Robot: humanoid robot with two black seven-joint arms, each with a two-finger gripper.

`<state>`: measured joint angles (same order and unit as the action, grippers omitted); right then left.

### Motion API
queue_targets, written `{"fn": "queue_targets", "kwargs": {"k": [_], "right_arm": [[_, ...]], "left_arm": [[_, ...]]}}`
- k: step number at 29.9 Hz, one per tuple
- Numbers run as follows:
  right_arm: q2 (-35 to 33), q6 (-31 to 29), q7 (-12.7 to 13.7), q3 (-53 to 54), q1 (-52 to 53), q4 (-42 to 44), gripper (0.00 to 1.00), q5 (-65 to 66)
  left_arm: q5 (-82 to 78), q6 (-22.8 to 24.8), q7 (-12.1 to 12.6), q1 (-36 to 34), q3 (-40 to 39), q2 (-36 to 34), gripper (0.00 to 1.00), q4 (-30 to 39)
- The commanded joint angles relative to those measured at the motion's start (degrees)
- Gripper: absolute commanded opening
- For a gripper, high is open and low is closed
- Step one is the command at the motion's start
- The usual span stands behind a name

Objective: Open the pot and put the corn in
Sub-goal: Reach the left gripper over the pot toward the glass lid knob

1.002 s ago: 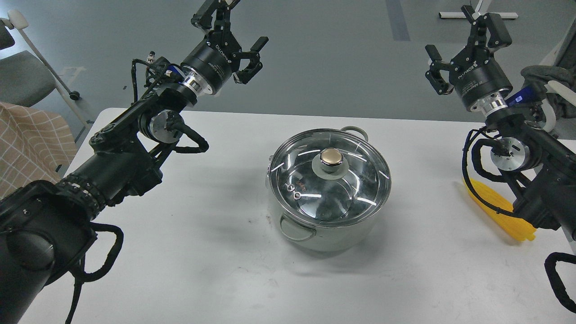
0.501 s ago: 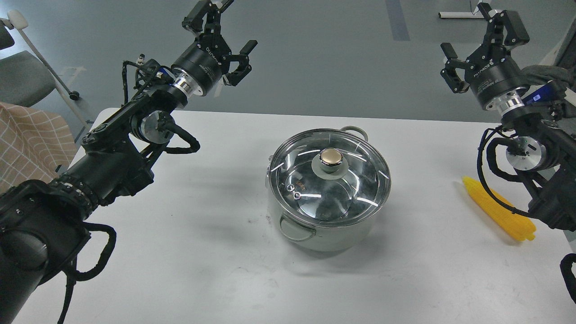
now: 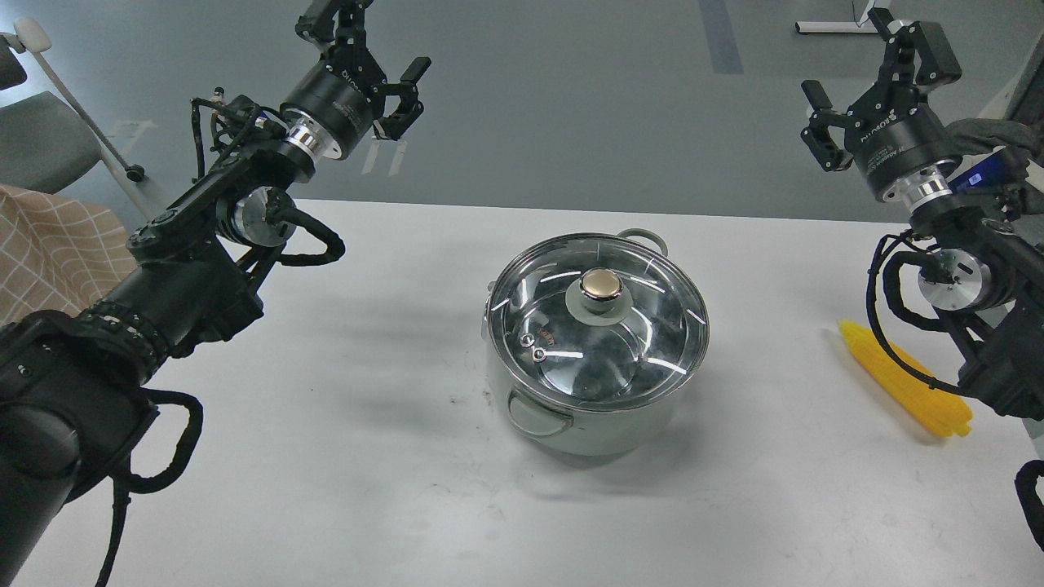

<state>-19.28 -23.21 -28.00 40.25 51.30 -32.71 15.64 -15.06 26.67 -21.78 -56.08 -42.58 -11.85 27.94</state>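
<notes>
The steel pot [image 3: 587,424] stands in the middle of the white table [image 3: 367,456], with a pale grey loop handle at its front and one at its back. A round glass lid [image 3: 599,322] with a gold knob [image 3: 600,285] sits on it. The yellow corn [image 3: 905,379] lies on the table at the right, partly behind my right arm. My left gripper [image 3: 363,37] is open and empty, raised high at the upper left, far from the pot. My right gripper [image 3: 877,61] is open and empty, raised at the upper right, above and behind the corn.
A chair [image 3: 41,139] and a beige checked cloth [image 3: 57,253] stand off the table's left edge. Grey floor lies beyond the table's far edge. A white stand foot [image 3: 832,27] shows on the floor at the top right.
My left gripper has moved a little left, away from the pot. My right gripper has moved a little right, uncovering more of the corn. The pot, lid and corn have not moved.
</notes>
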Motion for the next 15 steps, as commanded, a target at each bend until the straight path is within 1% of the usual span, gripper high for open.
{"fn": "queue_targets", "kwargs": {"k": [1,5,9,11,13,15], "right_arm": [[-0.23,0.00,0.00,0.00,-0.06,0.01,1.00,0.00],[-0.58,0.00,0.00,0.00,-0.06,0.01,1.00,0.00],[-0.67,0.09,0.00,0.09,-0.06,0.01,1.00,0.00],[-0.67,0.27,0.00,0.09,-0.06,-0.07,1.00,0.00],[-0.75,0.62,0.00,0.09,-0.15,-0.16,1.00,0.00],[-0.84,0.71,0.00,0.09,-0.23,-0.25,1.00,0.00]], "left_arm": [[-0.94,-0.30,-2.65,-0.26,0.22,0.25,0.98,0.89],[-3.83,-0.21,-2.83,-2.10,1.27,-0.72,0.98,3.78],[-14.88,-0.65,-3.09,-5.26,1.54,-3.61,0.98,10.27],[-18.06,-1.00,-3.09,-5.88,1.54,-4.50,0.98,12.39],[-23.16,-1.88,-3.18,-6.15,1.54,-6.25,0.98,16.52],[-32.09,-4.07,-3.27,-6.06,1.54,-9.76,0.98,23.62]]}}
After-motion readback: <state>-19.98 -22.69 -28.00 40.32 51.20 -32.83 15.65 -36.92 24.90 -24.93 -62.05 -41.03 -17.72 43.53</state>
